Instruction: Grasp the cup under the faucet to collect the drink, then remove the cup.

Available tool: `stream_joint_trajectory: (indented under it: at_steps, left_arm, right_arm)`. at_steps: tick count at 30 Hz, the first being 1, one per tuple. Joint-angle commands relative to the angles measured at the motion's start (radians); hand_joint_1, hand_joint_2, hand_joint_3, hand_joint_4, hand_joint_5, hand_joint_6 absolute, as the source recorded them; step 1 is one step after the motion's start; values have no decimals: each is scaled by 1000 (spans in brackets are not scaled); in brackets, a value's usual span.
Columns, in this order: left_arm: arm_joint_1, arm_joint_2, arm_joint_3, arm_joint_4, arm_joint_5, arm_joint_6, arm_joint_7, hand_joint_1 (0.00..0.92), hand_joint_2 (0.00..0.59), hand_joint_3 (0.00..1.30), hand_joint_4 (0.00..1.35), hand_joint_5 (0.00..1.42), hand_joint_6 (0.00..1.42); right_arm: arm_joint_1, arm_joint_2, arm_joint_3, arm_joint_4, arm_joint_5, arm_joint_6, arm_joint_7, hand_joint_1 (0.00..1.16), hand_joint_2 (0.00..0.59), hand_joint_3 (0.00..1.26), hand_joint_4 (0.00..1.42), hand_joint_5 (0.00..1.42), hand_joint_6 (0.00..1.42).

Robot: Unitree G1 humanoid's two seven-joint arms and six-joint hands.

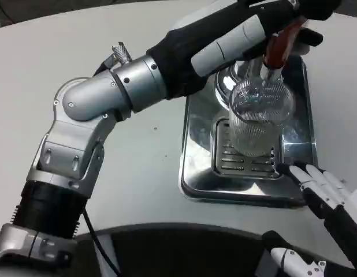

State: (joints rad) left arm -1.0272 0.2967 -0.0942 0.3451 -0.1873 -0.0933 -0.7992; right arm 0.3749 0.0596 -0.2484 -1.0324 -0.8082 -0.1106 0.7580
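A clear ribbed cup stands upright on the drip grate of a steel tray, right under the chrome faucet. My left arm reaches across from the left. Its hand, partly cut off by the top edge, wraps around the red tap handle, with a dark finger on the handle's right side. My right hand lies at the tray's front right corner, fingers spread, holding nothing, a short way below the cup. I cannot tell whether liquid is in the cup.
The left elbow and forearm span the table's left and middle, high over the surface. The white table stretches left of the tray. A dark curved edge runs along the bottom.
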Motion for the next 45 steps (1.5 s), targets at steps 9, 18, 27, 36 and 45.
stream_joint_trajectory:
  at_steps: [9,18,27,36,45]
  left_arm:
    - [-26,21,-42,43,77,-75,-38,0,0,122,43,141,127]
    - [-19,26,-75,39,111,-117,-49,0,0,114,32,125,124]
    - [-9,43,-89,36,141,-167,-48,0,0,114,21,124,108]
    - [-9,52,-105,29,164,-215,-49,0,0,106,21,124,106]
    - [-16,56,-115,26,183,-241,-48,0,0,109,21,124,106]
  right_arm:
    - [-2,-18,6,-15,-9,33,0,258,364,65,0,0,0]
    - [1,-17,23,-15,-14,61,-15,258,364,65,0,0,0]
    - [-14,-21,43,-15,5,154,-22,258,364,63,0,0,0]
    - [-45,-41,73,-15,-2,221,-43,259,364,56,0,0,0]
    - [-68,-51,107,5,51,327,-104,259,364,22,0,0,0]
